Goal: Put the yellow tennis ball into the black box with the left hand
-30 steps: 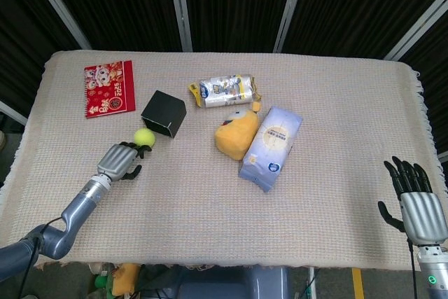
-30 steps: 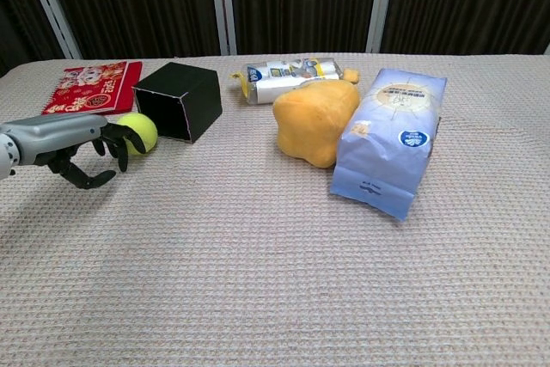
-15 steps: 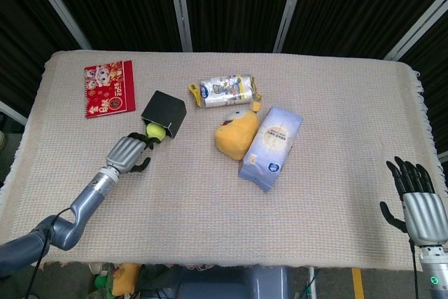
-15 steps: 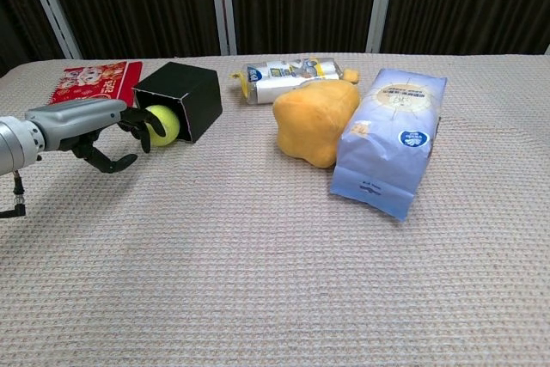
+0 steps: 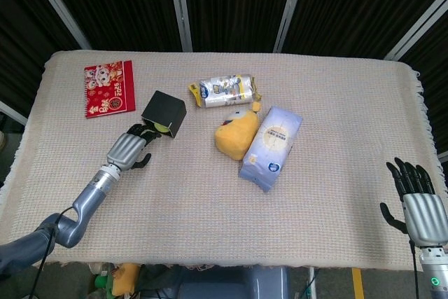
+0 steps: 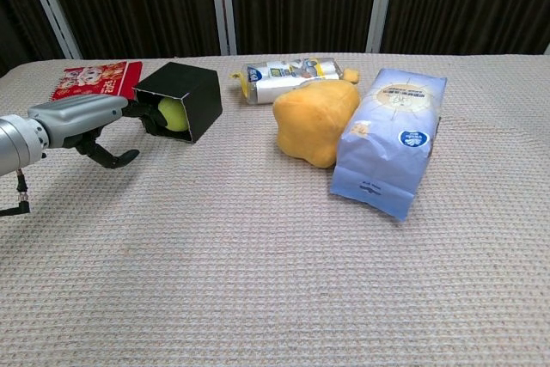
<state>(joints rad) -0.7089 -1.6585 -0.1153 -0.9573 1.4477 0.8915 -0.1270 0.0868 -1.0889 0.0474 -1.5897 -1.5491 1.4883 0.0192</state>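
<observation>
1 fuzzy yellow tennis ball (image 6: 173, 113) sits inside the black cube box (image 6: 193, 94); the left robot hand (image 6: 90, 121), fingers spread, touches its opening, holding nothing.

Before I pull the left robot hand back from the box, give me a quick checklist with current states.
1. Yellow tennis ball inside the black box: ok, it sits within the side-facing opening.
2. Left robot hand has let go of the ball: cannot tell; its fingers reach to the opening and the contact is hidden.
3. Box resting flat on the table: ok.
4. Retreat path toward the robot free of objects: ok; the red booklet lies off to the side.
5. Right robot hand out of the way: ok, over the right table edge, fingers apart, holding nothing.
</observation>
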